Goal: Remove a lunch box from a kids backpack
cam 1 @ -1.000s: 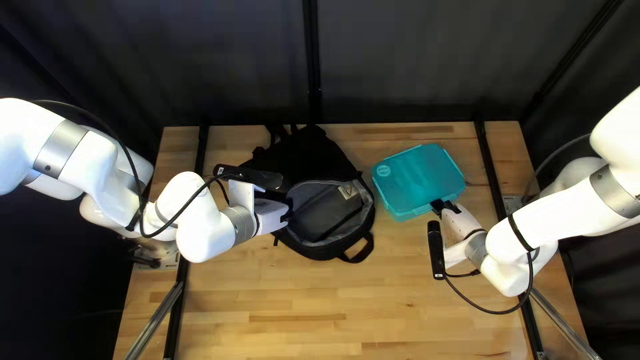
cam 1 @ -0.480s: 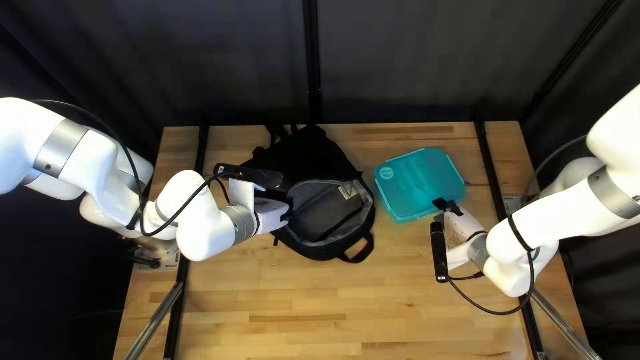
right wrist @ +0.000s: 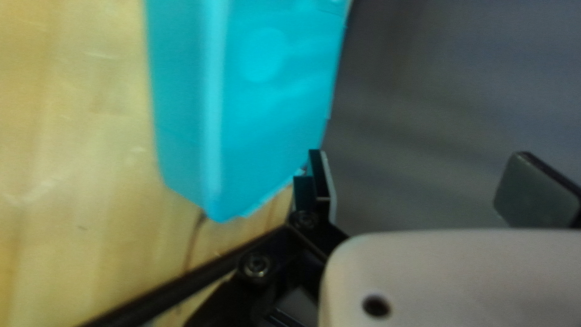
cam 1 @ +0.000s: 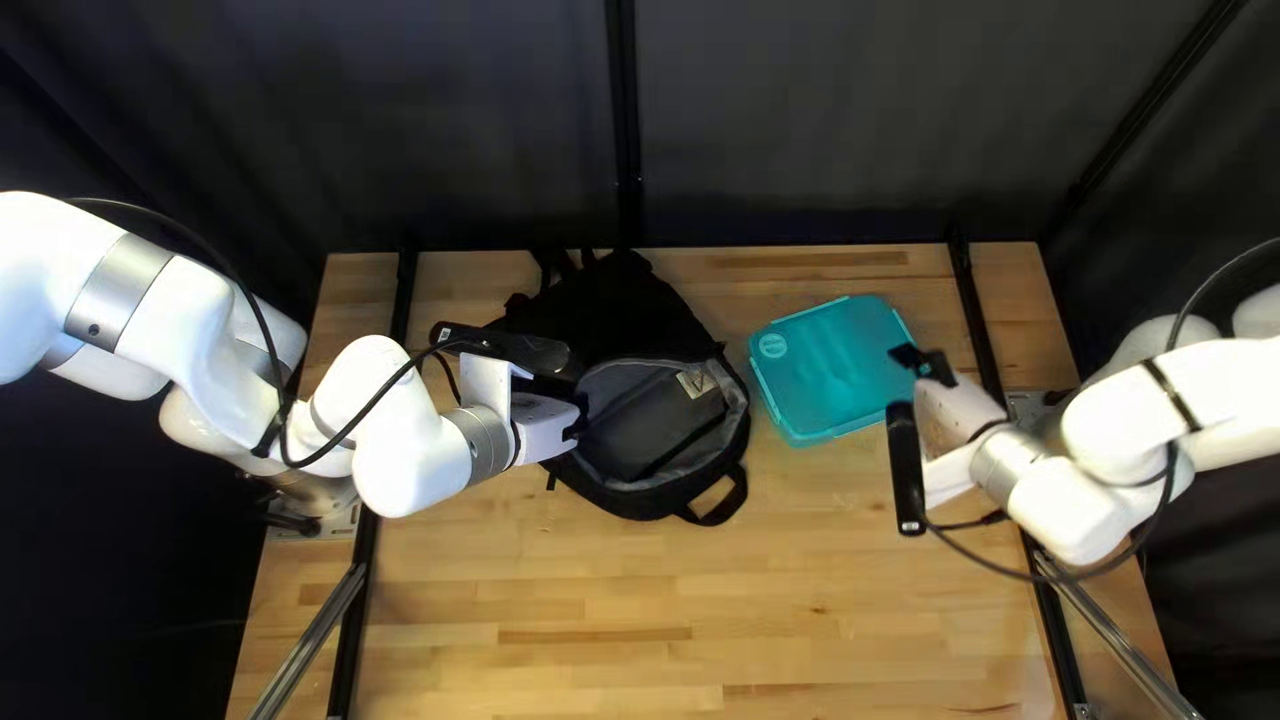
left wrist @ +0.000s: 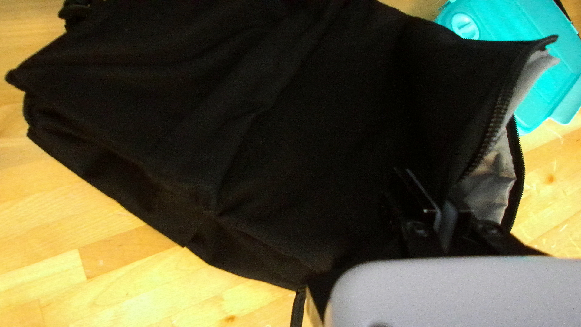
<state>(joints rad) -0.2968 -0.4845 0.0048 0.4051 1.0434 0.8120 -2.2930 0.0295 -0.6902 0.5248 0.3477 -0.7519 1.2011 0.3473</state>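
Right hand (cam 1: 923,362) gapes beside the smooth turquoise lunch box (cam 1: 834,367), left hand (cam 1: 576,424) clenched on creased backpack cloth (cam 1: 614,314).

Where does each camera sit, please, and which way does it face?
Top left view: above the table's near edge, slanting down across the table; left arm and right arm show.
Left wrist view: on the left arm's wrist, looking along the left gripper over the backpack; that gripper shows.
Right wrist view: on the right arm's wrist, looking along the open right gripper, past the lunch box; that gripper shows.
The two wrist views share the lunch box.
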